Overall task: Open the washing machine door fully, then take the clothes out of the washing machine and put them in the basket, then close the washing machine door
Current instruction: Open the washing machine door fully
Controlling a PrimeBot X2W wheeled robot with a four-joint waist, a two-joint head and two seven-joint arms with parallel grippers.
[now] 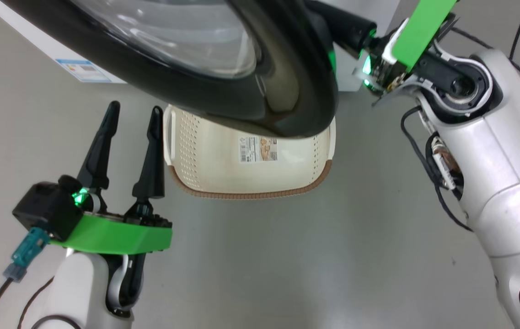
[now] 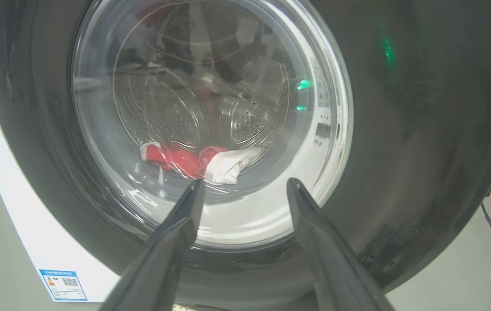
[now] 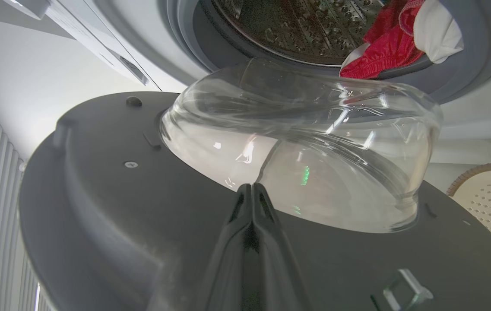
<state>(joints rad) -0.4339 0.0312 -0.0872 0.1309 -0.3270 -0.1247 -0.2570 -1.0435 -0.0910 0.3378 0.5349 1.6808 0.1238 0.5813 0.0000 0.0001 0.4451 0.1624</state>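
While the door point(image 1: 186, 91) stands partly open, its wide glossy black rim curves over the far half of the basket point(image 1: 250, 194) in my head view. At its centre sits a clear glass window point(image 1: 173, 32). From my right wrist that glass bulges as a smooth rounded bowl out of the door's matt grey inner face.

My right gripper point(image 3: 251, 190) has its jaws pressed tight together, holding nothing. The tips are at the foot of the glass bowl, and I cannot tell whether they touch it. My left gripper point(image 1: 134, 109) is spread wide and empty above the smooth grey floor point(image 1: 287, 274), just beside the basket's left wall. It faces the door's outer side.

The clothes point(image 3: 383, 52) lie inside the machine point(image 2: 20, 224), at the front lip of the drum point(image 3: 297, 26). They are soft, crumpled red fabric with white parts. The drum is perforated steel, ringed by a grey rubber seal point(image 3: 465, 65). The machine's body is flat, white and boxy.

The basket is cream plastic, a rounded rectangle with walls full of small holes and a brown woven-look rim. It stands on the floor and holds no clothes that I can see.

Counted: one door, one glass bowl, one basket with one paper sticker point(image 1: 259, 150), one blue printed label point(image 2: 63, 285) at the machine's corner, and one heap of clothes whose pieces I cannot tell apart. Each gripper has two long, dark, tapering fingers.
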